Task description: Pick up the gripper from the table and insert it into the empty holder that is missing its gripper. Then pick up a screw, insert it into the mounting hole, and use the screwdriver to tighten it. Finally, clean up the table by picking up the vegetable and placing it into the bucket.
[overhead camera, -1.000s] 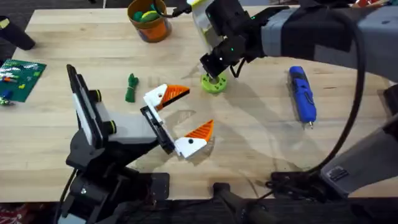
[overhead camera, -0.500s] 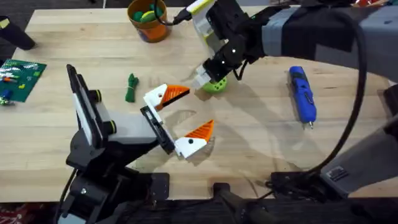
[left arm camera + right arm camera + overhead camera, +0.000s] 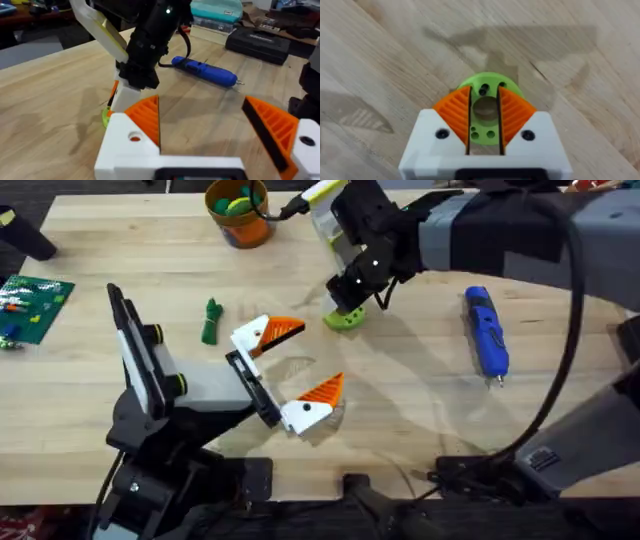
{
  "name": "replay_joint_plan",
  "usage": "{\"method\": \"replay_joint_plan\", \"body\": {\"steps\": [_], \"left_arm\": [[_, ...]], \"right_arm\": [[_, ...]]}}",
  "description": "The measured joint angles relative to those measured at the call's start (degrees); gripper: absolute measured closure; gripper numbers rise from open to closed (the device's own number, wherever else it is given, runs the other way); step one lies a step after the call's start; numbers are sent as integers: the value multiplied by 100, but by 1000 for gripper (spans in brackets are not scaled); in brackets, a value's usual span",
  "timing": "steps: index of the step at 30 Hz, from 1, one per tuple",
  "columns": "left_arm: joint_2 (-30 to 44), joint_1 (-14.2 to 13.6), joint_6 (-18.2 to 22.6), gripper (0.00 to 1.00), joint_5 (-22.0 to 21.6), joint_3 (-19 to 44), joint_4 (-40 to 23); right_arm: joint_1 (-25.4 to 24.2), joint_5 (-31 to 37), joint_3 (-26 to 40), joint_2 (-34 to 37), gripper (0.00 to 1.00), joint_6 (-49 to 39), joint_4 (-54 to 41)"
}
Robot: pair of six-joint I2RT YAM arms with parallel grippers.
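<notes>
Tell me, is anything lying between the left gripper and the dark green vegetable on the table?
Nothing visible does. The left gripper sits open over bare table, and the vegetable lies beside it with only wood between them.

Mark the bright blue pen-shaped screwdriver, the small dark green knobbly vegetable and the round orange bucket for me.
Bright blue pen-shaped screwdriver [image 3: 486,330]: overhead view, middle of its body.
Small dark green knobbly vegetable [image 3: 210,322]: overhead view, middle of its length.
Round orange bucket [image 3: 250,228]: overhead view, outer wall below the rim.

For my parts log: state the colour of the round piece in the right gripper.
Lime green, clearest in the right wrist view.
</notes>
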Motion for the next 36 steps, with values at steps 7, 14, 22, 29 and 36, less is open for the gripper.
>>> {"method": "replay_joint_plan", "body": {"steps": [7, 14, 22, 29, 36], "left_arm": [[2, 0, 0, 14, -2, 0, 0], [2, 0, -2, 15, -4, 0, 0], [2, 0, 0, 14, -22, 0, 0], [2, 0, 0, 15, -22, 0, 0], [2, 0, -2, 15, -26, 0, 0]], "right_arm": [[0, -2, 0, 0, 749, -2, 0], [0, -2, 0, 0, 747, -2, 54], [0, -2, 0, 12, 750, -2, 162], [4, -2, 0, 103, 751, -2, 171], [5, -162, 7, 134, 753, -2, 197]]}}
